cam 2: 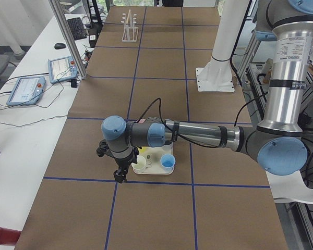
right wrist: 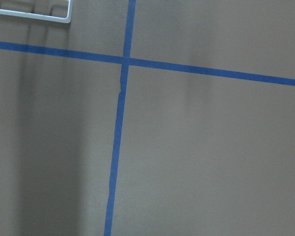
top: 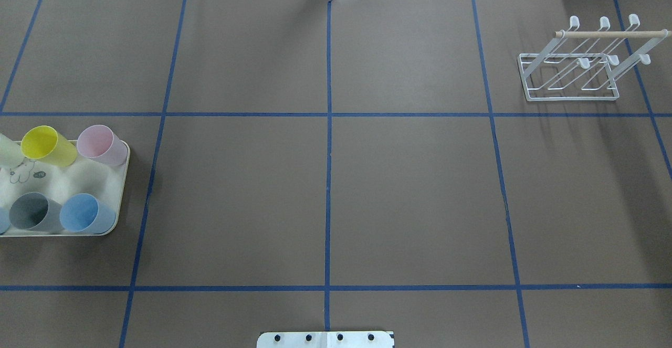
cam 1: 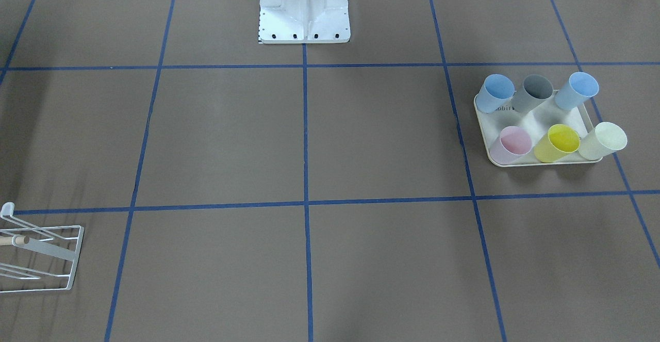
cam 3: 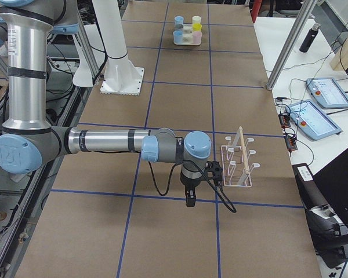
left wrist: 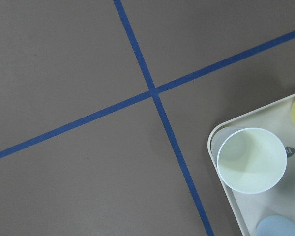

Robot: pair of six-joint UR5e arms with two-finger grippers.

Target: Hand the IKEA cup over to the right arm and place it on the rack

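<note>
Several plastic cups stand on a cream tray (cam 1: 484, 130): blue (cam 1: 495, 92), grey (cam 1: 533, 93), light blue (cam 1: 577, 90), pink (cam 1: 511, 144), yellow (cam 1: 558, 142) and pale green (cam 1: 603, 141). The pale green cup (left wrist: 251, 167) shows upright in the left wrist view. My left gripper (cam 2: 120, 174) hangs over the tray's outer corner, beside that cup; it is open. The white wire rack (top: 572, 83) with its wooden dowel stands empty at the far right. My right gripper (cam 3: 189, 200) hangs just before the rack (cam 3: 238, 168); I cannot tell its state.
The white robot base (cam 1: 304, 6) stands at mid table edge. Blue tape lines (top: 328, 180) grid the brown table cover. Tablets (cam 2: 26, 88) and cables lie on the side table; a dark bottle (cam 3: 310, 36) stands there too.
</note>
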